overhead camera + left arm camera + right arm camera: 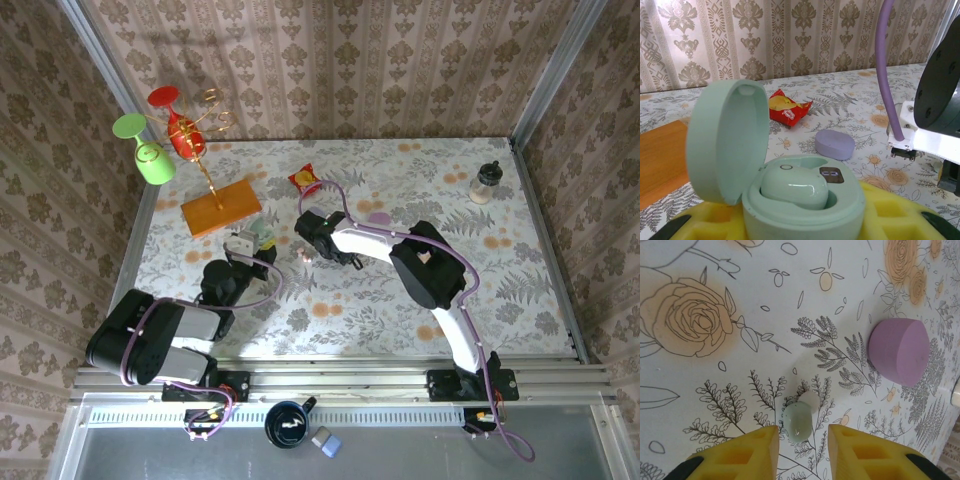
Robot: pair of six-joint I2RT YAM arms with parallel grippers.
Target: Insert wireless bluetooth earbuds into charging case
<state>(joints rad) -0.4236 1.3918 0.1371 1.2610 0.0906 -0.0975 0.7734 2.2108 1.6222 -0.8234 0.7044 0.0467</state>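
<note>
Hovering over the table (740, 270), the right tool (804, 445) has its pads spread either side of a pale green earbud (799, 421) lying near a lilac block (899, 351), not touching it. The left tool (802, 227) is clamped on the open mint case (805, 220), another earbud (794, 186) seated inside.

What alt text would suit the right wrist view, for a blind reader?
A pale green earbud lies on the floral table between the yellow fingertips of the right end effector, touching neither. A lilac block sits apart, at right.
</note>
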